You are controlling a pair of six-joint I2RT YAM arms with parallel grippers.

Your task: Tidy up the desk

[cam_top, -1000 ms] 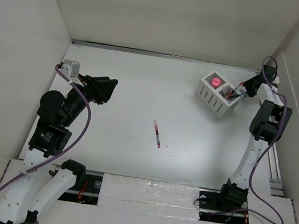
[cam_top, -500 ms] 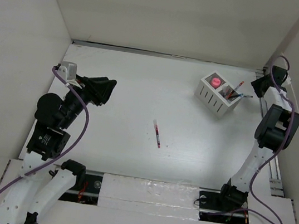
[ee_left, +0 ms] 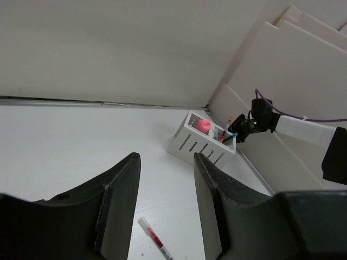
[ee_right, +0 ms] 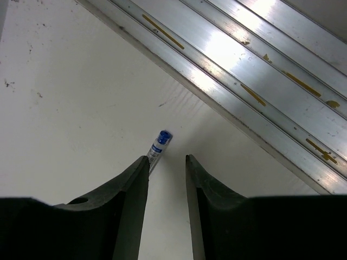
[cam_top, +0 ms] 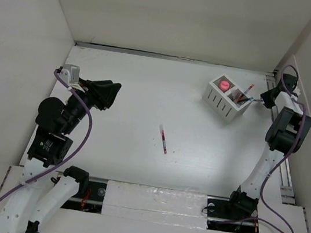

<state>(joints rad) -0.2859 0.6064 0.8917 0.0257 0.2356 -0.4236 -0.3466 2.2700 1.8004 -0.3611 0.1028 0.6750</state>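
From above, the desk point(cam_top: 147, 92) fills the middle of the frame, with a box point(cam_top: 228, 98) at upper right, a red pen point(cam_top: 164, 138) lying at centre, the left claw point(cam_top: 107, 93) at left and the right claw point(cam_top: 263, 99) just beside the box. The left wrist view shows its jaws spread with nothing between them, the red pen at the bottom edge and the box right of centre. The right wrist view shows its jaws narrowly parted over the desk with a blue pen point(ee_right: 160, 142) between them, close to the left-hand finger, and a rail point(ee_right: 244, 70) crossing the upper right.
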